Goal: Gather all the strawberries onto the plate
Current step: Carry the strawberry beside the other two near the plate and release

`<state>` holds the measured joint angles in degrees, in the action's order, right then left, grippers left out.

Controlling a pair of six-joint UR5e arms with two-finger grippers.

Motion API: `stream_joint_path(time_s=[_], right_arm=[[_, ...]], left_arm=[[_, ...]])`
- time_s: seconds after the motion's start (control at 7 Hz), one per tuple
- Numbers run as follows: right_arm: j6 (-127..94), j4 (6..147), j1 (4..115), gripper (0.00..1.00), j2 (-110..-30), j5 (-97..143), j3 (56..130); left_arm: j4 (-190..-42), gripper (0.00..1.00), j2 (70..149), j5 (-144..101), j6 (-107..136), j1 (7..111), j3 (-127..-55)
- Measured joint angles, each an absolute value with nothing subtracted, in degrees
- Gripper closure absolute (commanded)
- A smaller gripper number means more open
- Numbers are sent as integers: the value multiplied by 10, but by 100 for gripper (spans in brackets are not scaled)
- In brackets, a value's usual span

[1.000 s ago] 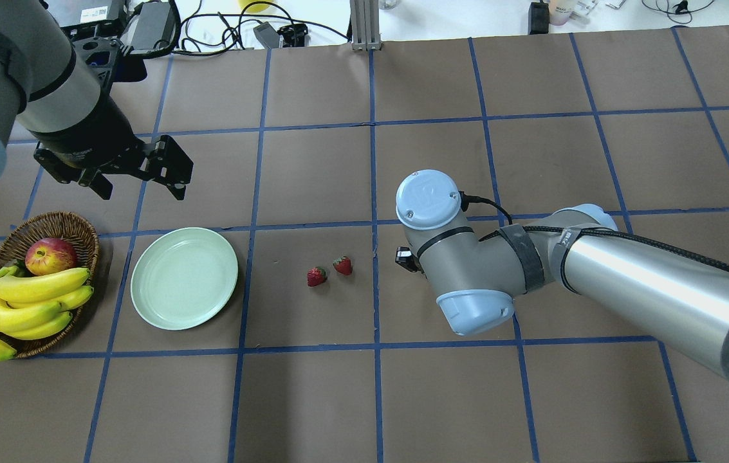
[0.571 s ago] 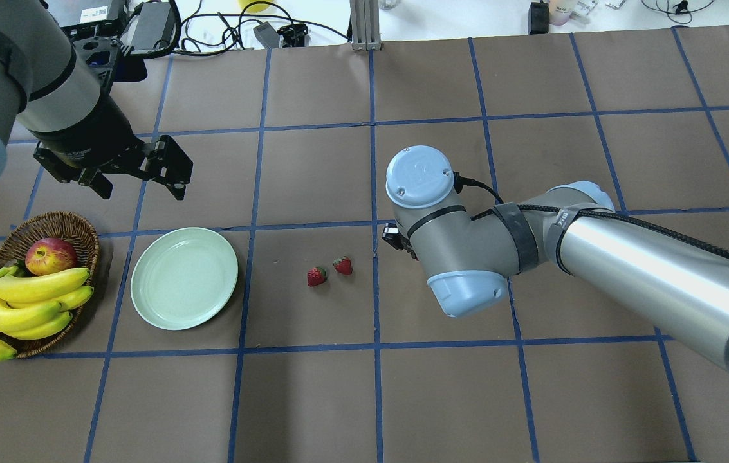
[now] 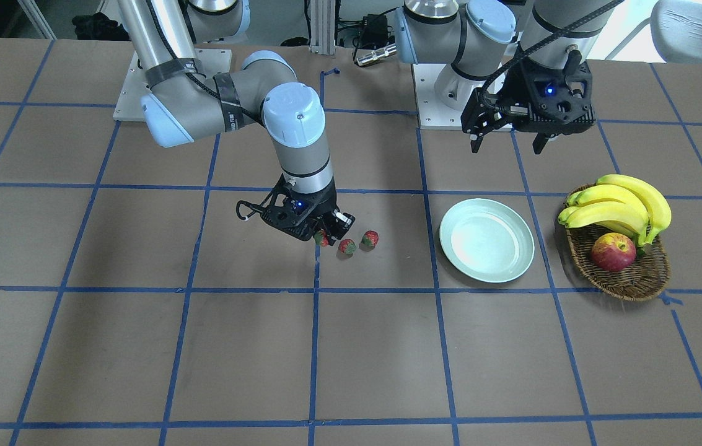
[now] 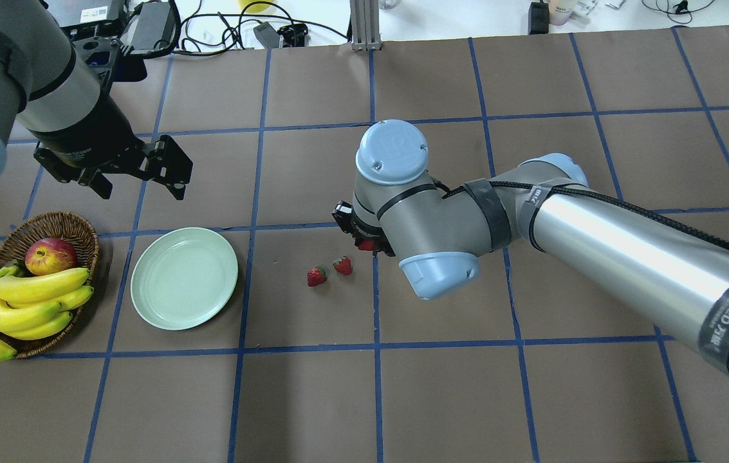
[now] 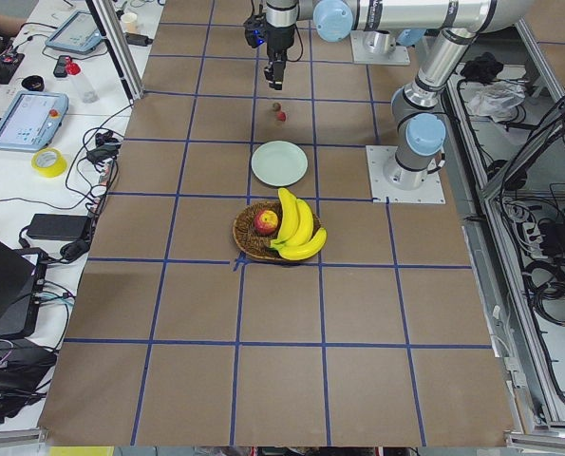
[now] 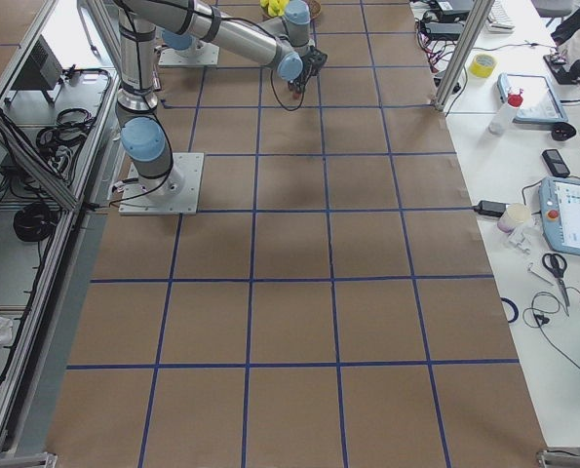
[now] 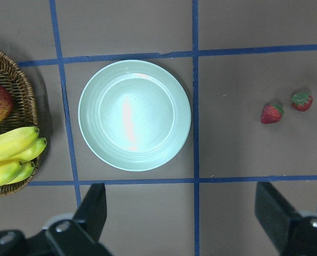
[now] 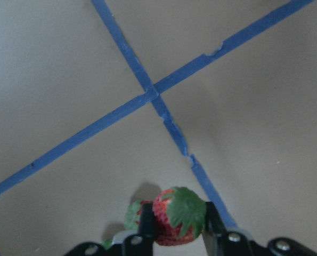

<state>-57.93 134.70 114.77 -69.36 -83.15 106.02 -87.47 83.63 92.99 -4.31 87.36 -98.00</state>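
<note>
**First berry in hand, plate bare**

The right gripper (image 3: 320,233) has its two fingers closed narrowly on one strawberry (image 8: 171,221), pinching its red sides so the leafy top faces the wrist camera. It is a light side grip that suits a fruit this small. The berry hangs well above the brown table (image 4: 313,399), near a crossing of blue tape lines. Two more strawberries (image 4: 316,276) (image 4: 342,265) lie close together on the table just beside the gripper, on the side towards the plate (image 4: 184,278). The plate sits empty, well apart from them, so all three berries have yet to arrive. The left gripper (image 3: 507,145) hangs above the table near the plate, jaws spread wide and holding nothing. This apparently leaves the right arm a free path to the plate. Beside the plate, on its far side from the berries, a wicker basket (image 3: 636,285) of bananas (image 3: 620,204) and an apple (image 3: 613,252) plays no part.
</note>
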Motion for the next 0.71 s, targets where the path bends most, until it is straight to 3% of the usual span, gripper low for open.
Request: stream_joint_path(time_s=[0.43, 0.71], right_arm=[[-718, 1359, 1202, 70, -606, -807, 955], [-767, 1352, 1228, 64, -578, -808, 941]], left_arm=[[-875, 0, 835, 930, -43, 874, -980], [-875, 0, 835, 930, -43, 874, -980]])
